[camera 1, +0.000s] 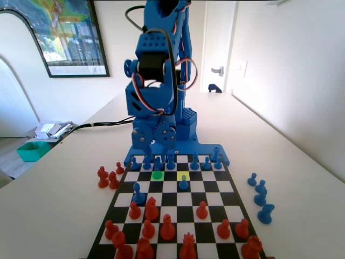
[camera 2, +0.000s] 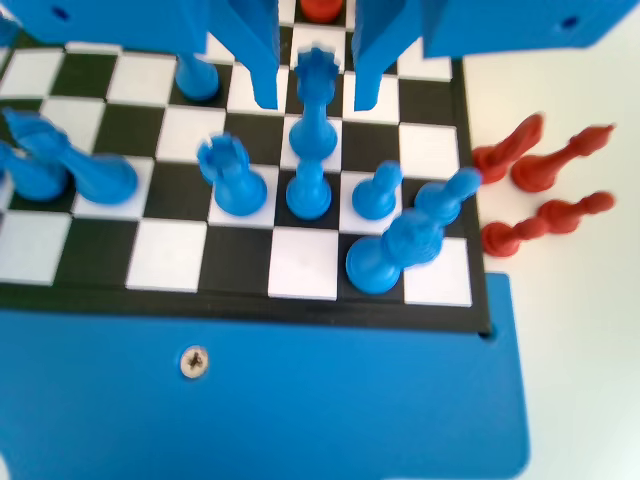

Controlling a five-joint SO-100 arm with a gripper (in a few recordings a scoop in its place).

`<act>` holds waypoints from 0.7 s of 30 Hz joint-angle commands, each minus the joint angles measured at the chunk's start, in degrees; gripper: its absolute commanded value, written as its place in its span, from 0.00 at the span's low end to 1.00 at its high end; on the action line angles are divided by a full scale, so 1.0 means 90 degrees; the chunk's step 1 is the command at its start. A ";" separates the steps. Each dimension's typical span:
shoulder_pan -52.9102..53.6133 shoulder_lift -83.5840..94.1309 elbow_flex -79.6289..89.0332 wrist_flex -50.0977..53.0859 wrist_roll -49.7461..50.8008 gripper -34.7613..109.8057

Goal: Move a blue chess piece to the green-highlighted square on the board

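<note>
In the fixed view, the green square [camera 1: 157,175] lies on the board [camera 1: 226,186] one rank out from the blue back row, and the yellow-green square [camera 1: 183,175] is two squares to its right. The green square holds a blue piece.

In the wrist view, the tool [camera 2: 315,88] hangs open, jaws apart on either side of the blue piece [camera 2: 313,110] and not gripping it. The piece stands upright, its crown above the jaw tips and directly between the fingers, so the coming move, I judge, is a plain rise away from it. A rook [camera 2: 232,178] stands to its left, and a small piece [camera 2: 378,192] to its right.

The arm folds steeply down over its base.
</note>
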State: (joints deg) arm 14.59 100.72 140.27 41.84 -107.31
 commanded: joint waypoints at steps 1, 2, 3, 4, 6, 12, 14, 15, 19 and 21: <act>0.0000 0.0645 -0.0703 0.0625 0.0078 0.32; -0.0020 0.0723 -0.0869 0.0820 0.0117 0.32; -0.0029 0.0781 -0.1055 0.1006 0.0166 0.32; -0.0039 0.0850 -0.1250 0.1221 0.0186 0.31; -0.0059 0.0996 -0.1660 0.1660 0.0234 0.29; -0.0049 0.1631 -0.2637 0.3164 0.0186 0.26; -0.0049 0.1934 -0.2812 0.3516 0.0215 0.25; -0.0059 0.2090 -0.2861 0.3652 0.0234 0.25; -0.0127 0.2842 -0.3008 0.4316 0.0225 0.25; -0.0215 0.3223 -0.3037 0.4668 0.0195 0.25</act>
State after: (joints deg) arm 12.83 121.20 117.33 79.10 -105.21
